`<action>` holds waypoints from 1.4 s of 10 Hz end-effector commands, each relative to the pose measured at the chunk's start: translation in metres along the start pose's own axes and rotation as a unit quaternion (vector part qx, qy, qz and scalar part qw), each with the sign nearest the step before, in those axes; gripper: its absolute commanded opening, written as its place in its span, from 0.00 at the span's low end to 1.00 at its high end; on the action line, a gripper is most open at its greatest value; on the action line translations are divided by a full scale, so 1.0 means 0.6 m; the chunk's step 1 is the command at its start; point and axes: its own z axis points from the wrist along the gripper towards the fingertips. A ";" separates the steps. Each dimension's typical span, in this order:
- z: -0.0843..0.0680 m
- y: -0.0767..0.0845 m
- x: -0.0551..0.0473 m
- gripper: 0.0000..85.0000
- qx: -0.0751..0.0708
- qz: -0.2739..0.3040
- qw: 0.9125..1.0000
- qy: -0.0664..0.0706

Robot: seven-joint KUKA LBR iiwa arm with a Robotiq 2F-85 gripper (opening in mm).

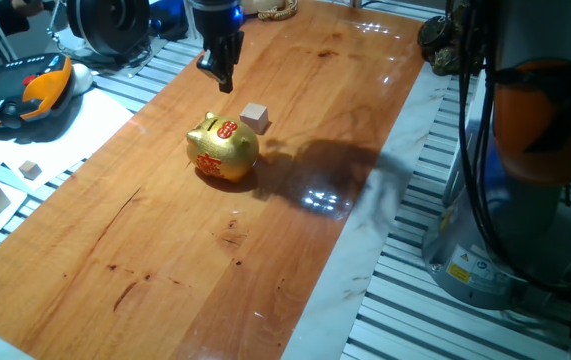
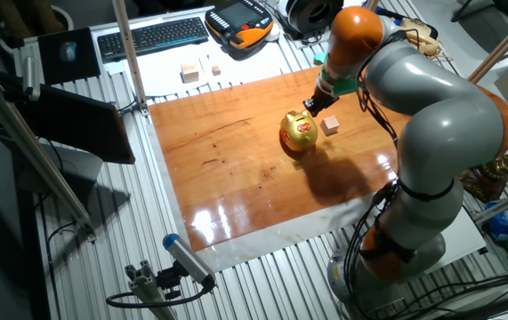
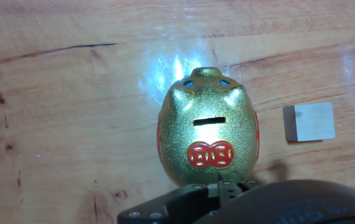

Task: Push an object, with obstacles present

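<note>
Hovering over the desk point(image 1: 295, 200) behind the piggy bank point(image 1: 223, 150), gripper point(image 1: 224, 80) looks closed and empty, cube point(image 1: 255, 118) just beside the bank.

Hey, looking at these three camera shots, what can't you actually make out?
- Gripper: fingertips cut off by the hand view's bottom edge; both fixed views do show it shut.
- Shiny golden piggy bank: rear hidden by the gripper body, hand view.
- Small pale beige wooden cube: far faces unseen.

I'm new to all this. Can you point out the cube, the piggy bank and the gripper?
cube point(image 3: 309, 122), hand view, middle of its top face.
piggy bank point(image 1: 223, 152), one fixed view, golden side of its body.
gripper point(image 1: 224, 80), one fixed view, between the fingertips.
</note>
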 end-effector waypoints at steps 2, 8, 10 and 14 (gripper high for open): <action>0.000 0.000 0.000 0.00 0.001 0.019 1.000 0.008; 0.000 0.000 0.000 0.00 0.042 0.059 0.997 0.011; 0.000 0.000 0.000 0.00 0.041 0.036 0.998 0.006; 0.000 0.000 0.000 0.00 0.053 0.010 0.999 0.009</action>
